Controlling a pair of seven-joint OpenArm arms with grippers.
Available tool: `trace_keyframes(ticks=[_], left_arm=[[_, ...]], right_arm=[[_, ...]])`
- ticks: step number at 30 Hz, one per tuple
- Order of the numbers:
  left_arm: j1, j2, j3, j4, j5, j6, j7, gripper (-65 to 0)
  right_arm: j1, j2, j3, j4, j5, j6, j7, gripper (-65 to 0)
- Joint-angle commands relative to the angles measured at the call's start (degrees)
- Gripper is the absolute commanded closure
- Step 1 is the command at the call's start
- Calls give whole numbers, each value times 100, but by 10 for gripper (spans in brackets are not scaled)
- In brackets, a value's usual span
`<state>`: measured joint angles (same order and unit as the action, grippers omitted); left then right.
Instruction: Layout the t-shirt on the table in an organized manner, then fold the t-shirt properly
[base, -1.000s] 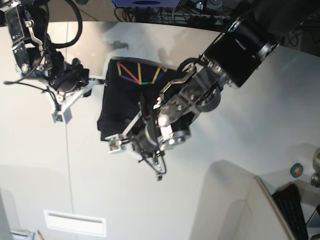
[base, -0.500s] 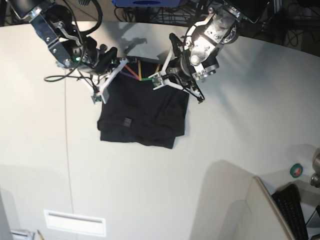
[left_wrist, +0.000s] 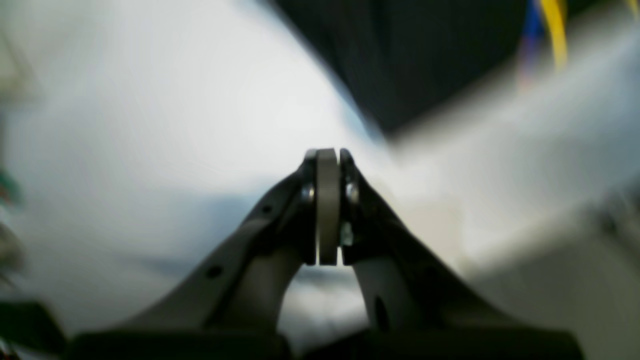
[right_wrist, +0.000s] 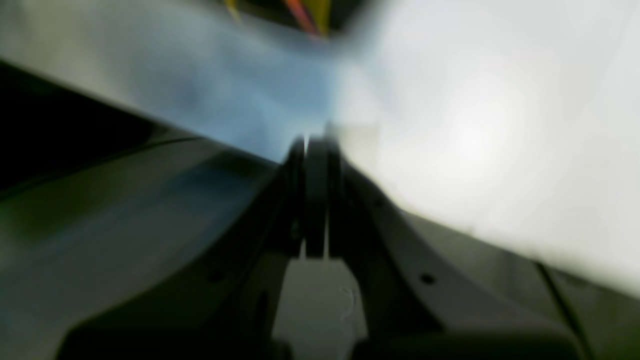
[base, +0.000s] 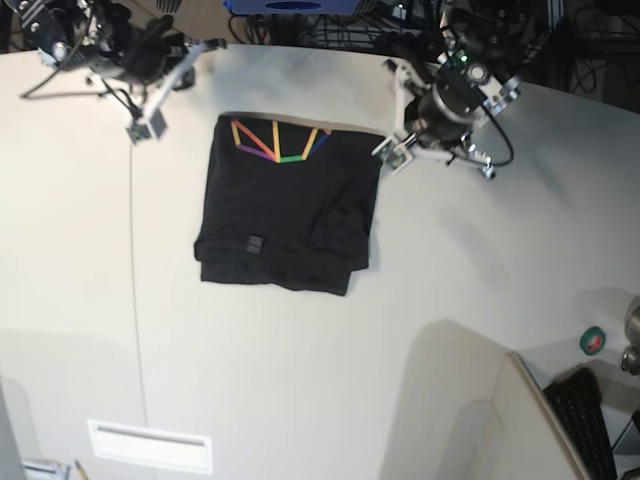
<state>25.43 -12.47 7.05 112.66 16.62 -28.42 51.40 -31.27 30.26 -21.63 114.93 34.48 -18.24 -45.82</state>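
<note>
T-shirt: the black t-shirt (base: 288, 215) lay folded into a neat block in the upper middle of the base view, flat on the table (base: 300, 380).
Picture on shirt: the rainbow lines (base: 278, 143) were along its top edge, and a small dark tag (base: 256, 243) sat near its lower left.
Table: it was big and off-white, with a thin seam line (base: 136, 300) running down the left side.
Left gripper: the left gripper (base: 395, 155) was in the upper right of the base view, just beside the shirt's top right corner. Its jaws were pressed together and held nothing.
Right gripper: the right gripper (base: 143, 128) was in the upper left of the base view, apart from the shirt. Its jaws were also pressed together and held nothing.
Wrist views: both were blurry; each showed closed fingers over the pale table.
Other things: a black keyboard (base: 585, 425) was in the lower right corner.
</note>
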Motion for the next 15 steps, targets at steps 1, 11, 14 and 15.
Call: trace_keyframes(ticks=[1, 11, 14, 15], left_arm=[[292, -85, -252, 132, 48, 78, -256, 0], [2815, -59, -1202, -519, 30, 86, -1988, 0], [2683, -50, -1210, -1284, -348, 113, -1997, 0], [2622, -50, -1210, -1486, -577, 113, -1997, 0]], right_arm=[[-306, 108, 180, 71, 20, -9, 24, 0], [-2135, 126, -171, -658, -6, 140, 6, 0], [-1660, 73, -532, -1828, 29, 905, 305, 0], [-1511, 38, -558, -2302, 29, 1222, 428, 0]])
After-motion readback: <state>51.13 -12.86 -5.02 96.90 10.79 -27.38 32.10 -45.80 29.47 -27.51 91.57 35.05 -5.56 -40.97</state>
